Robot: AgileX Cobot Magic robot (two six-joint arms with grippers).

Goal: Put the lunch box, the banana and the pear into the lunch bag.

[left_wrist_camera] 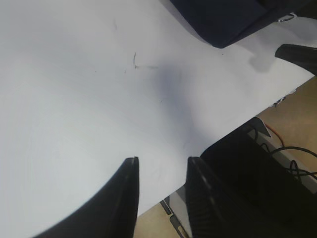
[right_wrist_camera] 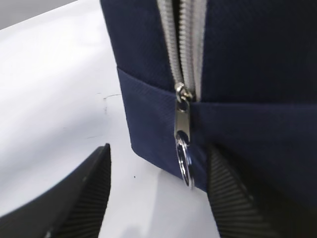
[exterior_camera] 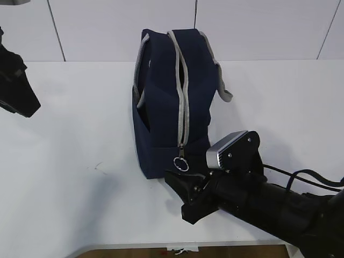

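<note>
a white table [exterior_camera: 64,161] fills most of the exterior view, its matte top marked by a few faint dark scuffs [left_wrist_camera: 134,59] and soft shadows under even, diffuse light. behind it stands a pale panelled wall [exterior_camera: 107,27], divided by thin dark seams. past the table's near edge, the left wrist view shows a light brown floor [left_wrist_camera: 297,119] with dark cables [left_wrist_camera: 292,163] trailing across it.

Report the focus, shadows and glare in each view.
Exterior view: sharp, even light, soft shadow left of the bag. Left wrist view: table washed out, a dim shadow patch, near jaws soft. Right wrist view: zip slider fairly crisp, jaws blurred.
</note>
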